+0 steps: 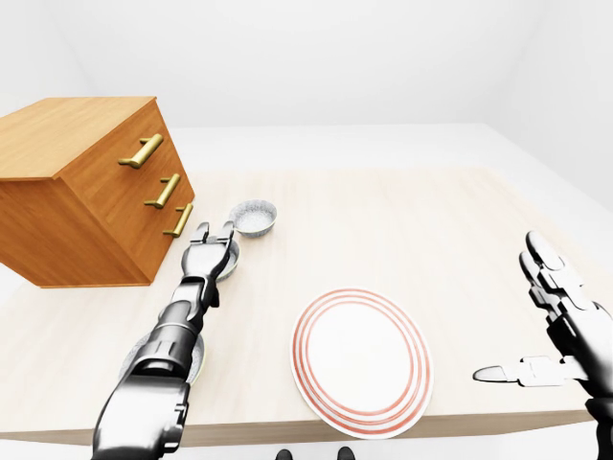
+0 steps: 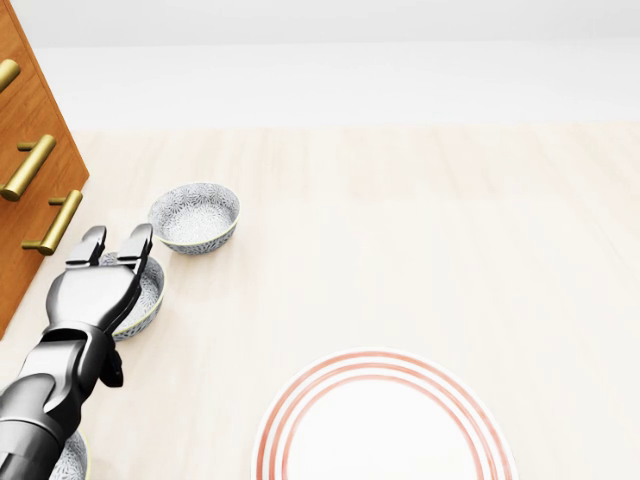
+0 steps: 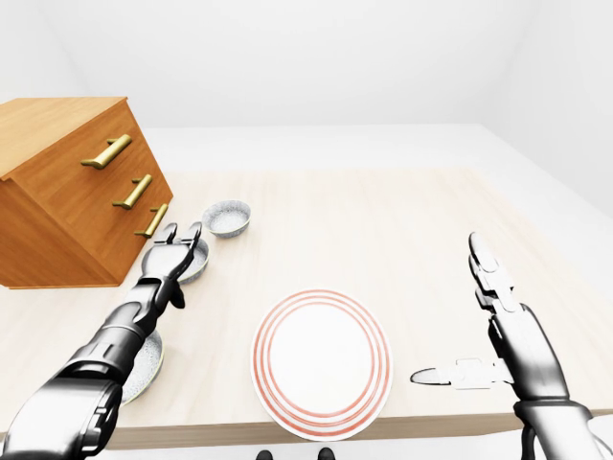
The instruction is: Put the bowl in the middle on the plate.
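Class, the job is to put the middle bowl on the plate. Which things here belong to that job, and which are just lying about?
Job: middle grey-patterned ceramic bowl; white round plate with red rings; left robot hand over that bowl.
Lying about (right-eye view): top grey-patterned bowl; bottom grey-patterned bowl; wooden drawer chest with brass handles.

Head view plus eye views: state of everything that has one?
middle bowl: upright, not gripped.
upper bowl: upright, empty.
lower bowl: upright, mostly hidden by the arm.
plate: empty.
chest drawers: shut.
left hand: fingers open, over middle bowl.
right hand: open, holding nothing.
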You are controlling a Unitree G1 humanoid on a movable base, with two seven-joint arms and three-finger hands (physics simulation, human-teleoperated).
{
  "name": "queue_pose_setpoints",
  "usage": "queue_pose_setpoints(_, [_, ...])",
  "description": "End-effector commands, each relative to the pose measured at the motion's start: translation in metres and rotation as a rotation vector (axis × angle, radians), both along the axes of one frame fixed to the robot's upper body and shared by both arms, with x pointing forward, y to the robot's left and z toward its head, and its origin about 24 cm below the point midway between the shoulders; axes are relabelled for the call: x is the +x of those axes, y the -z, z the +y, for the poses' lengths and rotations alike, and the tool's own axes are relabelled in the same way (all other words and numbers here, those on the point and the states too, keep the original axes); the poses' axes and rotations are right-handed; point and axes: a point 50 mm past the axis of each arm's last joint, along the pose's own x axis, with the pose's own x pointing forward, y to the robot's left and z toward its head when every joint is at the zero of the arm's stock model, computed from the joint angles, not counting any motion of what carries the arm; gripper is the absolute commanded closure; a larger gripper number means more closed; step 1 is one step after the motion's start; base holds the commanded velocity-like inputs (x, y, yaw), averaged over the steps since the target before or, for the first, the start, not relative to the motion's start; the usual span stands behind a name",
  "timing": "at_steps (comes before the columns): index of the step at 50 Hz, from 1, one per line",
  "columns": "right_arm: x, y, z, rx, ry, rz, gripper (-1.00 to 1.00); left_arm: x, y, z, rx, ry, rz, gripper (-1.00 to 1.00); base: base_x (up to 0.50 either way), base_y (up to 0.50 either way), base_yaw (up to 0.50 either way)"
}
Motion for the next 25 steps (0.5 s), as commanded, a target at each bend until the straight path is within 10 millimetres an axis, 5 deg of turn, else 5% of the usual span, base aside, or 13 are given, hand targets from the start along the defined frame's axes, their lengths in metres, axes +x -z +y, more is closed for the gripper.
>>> queue_pose_setpoints(1, [-0.0007,-0.0029,0.0009,-0.010,-0.001,-0.010,-1.00,0.0010,0.0000,0.0004,-0.011,-0.007,0.017,-1.00,0.00,0.00,0.00])
queue_pose_setpoints(25, [0.0014,0.0017,0.0010,0.004,-0.004,0.006,-1.00,0.0025,-0.0011,0.0000,-0.070,-0.017,0.116,-1.00,0.00,0.00,0.00])
